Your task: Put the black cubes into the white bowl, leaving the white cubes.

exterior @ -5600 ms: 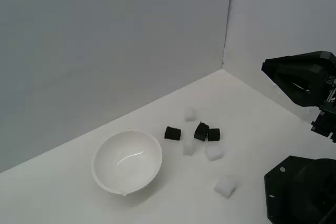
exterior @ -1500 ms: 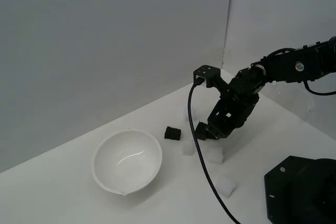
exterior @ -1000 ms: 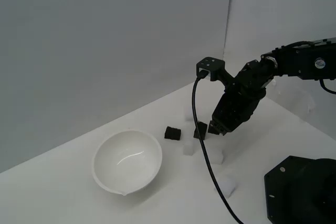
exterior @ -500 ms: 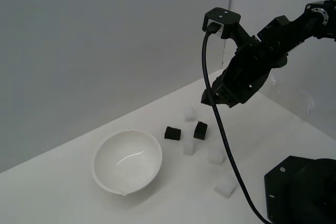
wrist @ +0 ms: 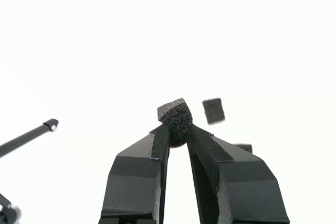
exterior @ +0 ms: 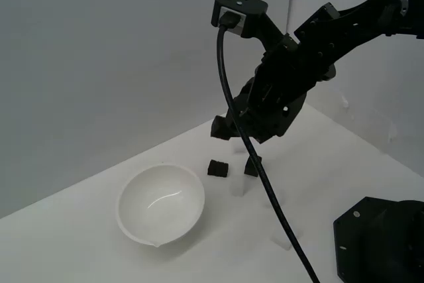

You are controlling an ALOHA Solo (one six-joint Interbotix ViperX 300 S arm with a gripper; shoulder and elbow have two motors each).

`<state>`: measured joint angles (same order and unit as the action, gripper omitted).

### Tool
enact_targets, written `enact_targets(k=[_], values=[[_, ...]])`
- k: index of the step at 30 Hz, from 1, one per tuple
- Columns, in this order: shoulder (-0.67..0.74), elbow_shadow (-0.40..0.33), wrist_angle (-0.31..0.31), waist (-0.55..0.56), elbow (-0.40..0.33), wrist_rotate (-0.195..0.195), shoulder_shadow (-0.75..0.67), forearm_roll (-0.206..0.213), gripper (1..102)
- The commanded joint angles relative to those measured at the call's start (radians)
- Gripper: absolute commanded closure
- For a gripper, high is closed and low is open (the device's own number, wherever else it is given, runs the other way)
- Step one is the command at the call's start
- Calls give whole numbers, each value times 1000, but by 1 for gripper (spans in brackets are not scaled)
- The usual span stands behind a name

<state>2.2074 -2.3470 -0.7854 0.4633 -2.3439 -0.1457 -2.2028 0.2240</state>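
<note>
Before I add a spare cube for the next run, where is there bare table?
Bare table lies at the exterior view's left, around the white bowl. It is crowded just right of the bowl: black cubes and a white cube under the gripper.

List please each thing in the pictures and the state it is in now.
gripper: shut on a black cube, raised above the table
held black cube: pinched between the fingertips, in the air
other two black cubes: lying on the table
white bowl: upright, empty
white cubes: on the table, partly hidden by the cable
</note>
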Motion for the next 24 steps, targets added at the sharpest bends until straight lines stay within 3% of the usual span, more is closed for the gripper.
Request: enact_targets(k=[1, 9, 18, 19, 22, 23, 24], values=[[-21, 49, 25, 54, 40, 5, 21, 26, 100], [-189, 95, 135, 178, 86, 12, 186, 41, 100], [-276, 106, 187, 196, 97, 12, 275, 52, 97], [-276, 106, 196, 198, 98, 12, 275, 58, 88], [-282, 109, 221, 198, 98, 12, 279, 83, 45], [-285, 109, 224, 198, 98, 12, 282, 89, 36], [-287, 107, 225, 201, 98, 12, 285, 95, 33]])
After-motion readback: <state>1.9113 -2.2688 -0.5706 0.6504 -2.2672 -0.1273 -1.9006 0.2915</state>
